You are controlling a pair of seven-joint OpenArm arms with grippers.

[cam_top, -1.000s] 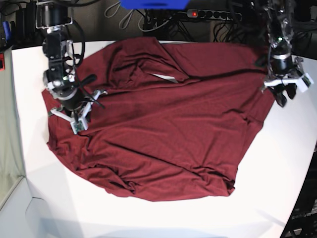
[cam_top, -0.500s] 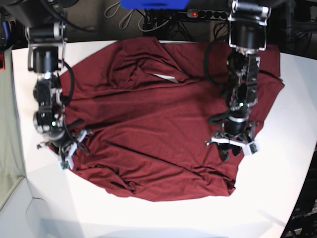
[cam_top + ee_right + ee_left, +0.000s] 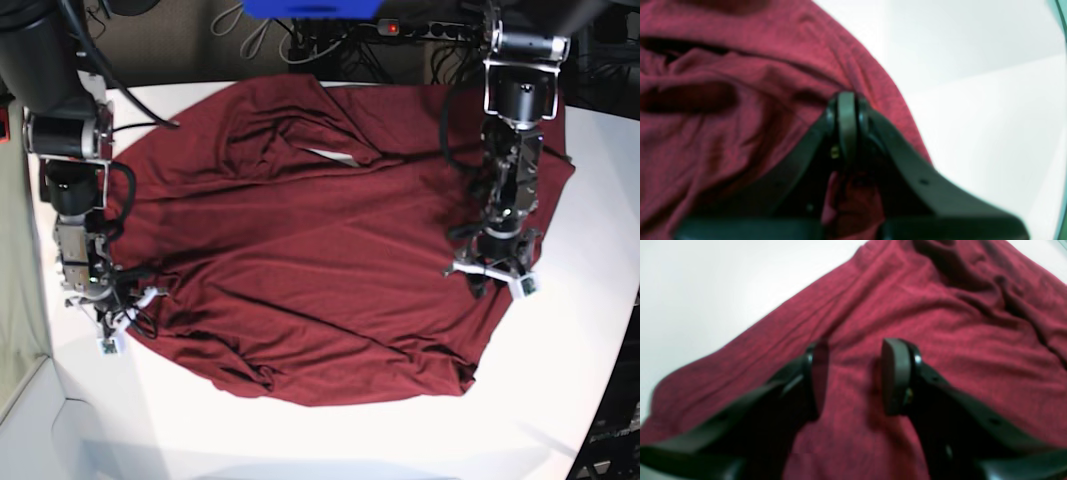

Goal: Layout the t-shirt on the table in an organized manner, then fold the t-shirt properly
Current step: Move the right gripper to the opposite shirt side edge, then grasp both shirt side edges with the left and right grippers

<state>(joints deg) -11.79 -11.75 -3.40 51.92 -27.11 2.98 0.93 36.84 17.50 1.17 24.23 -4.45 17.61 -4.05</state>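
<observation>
While the t-shirt (image 3: 320, 250) lies spread but rumpled across the table (image 3: 560, 400), nothing is folded yet. Directly beneath the left gripper (image 3: 853, 376) is cloth, its jaws parted and empty. The right gripper (image 3: 846, 123) is clenched, empty near the shirt's edge, bare tabletop just beside it. Smoothing and every fold remain.

One t-shirt (image 3: 320, 250), one table (image 3: 560, 400), two pincers
</observation>
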